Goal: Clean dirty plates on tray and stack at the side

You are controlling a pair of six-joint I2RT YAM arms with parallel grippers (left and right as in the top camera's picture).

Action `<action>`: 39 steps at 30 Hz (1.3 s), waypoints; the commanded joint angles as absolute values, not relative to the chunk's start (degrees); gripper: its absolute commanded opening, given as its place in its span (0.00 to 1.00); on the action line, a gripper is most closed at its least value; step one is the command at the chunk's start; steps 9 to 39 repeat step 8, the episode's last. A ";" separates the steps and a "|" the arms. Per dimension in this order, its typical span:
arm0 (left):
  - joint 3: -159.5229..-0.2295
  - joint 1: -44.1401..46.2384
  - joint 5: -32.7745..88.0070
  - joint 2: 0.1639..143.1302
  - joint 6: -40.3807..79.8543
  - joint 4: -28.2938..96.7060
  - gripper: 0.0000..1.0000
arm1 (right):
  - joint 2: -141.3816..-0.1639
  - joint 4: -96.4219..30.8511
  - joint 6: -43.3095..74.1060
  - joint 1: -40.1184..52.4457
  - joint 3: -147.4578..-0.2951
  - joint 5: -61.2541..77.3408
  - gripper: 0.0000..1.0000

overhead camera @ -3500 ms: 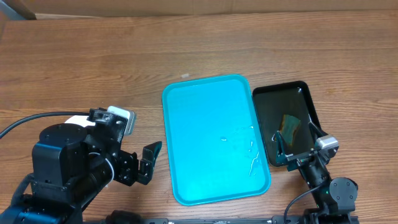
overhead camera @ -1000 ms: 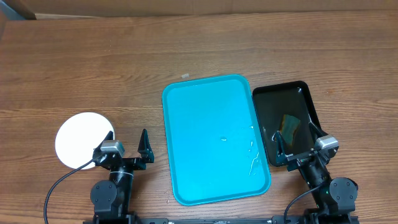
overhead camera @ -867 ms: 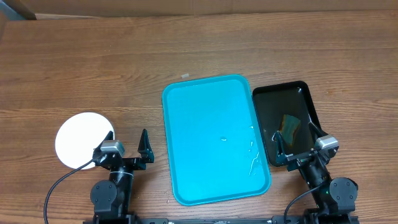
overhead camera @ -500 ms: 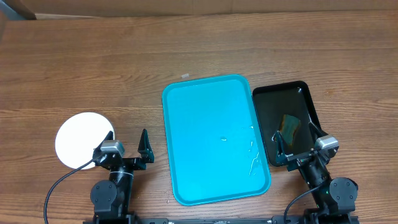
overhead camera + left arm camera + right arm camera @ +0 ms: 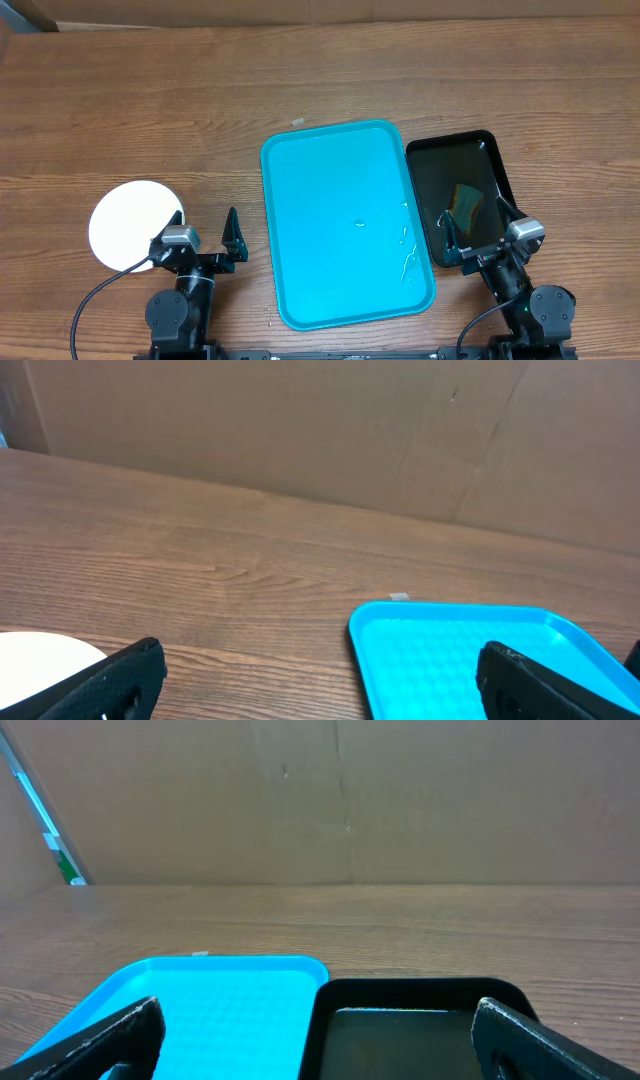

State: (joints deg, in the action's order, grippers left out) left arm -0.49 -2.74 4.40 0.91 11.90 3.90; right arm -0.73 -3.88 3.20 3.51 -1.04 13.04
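Black left tool low, jaws wide, right tool alike

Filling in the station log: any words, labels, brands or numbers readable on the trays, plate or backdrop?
None can be read. The turquoise tray, black tray, white plate and cardboard wall are all unmarked. The tiny pale scrap by the turquoise tray's far corner is too small to tell.

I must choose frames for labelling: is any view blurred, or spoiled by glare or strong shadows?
Overhead: sharp, evenly lit, only small glints on the turquoise tray; the black tray looks glossy. Left wrist: table sharp, but the left hand shows dark, soft-edged fingers. Right wrist: the same for the right hand.
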 commanded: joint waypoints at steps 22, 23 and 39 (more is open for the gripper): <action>-0.27 -2.98 4.05 0.25 12.45 4.10 1.00 | -0.34 -3.51 2.98 3.46 -0.47 12.47 1.00; -0.27 -2.98 4.05 0.25 12.45 4.10 1.00 | -0.34 -3.51 2.98 3.46 -0.47 12.47 1.00; -0.27 -2.98 4.05 0.25 12.45 4.10 1.00 | -0.34 -3.51 2.98 3.46 -0.47 12.47 1.00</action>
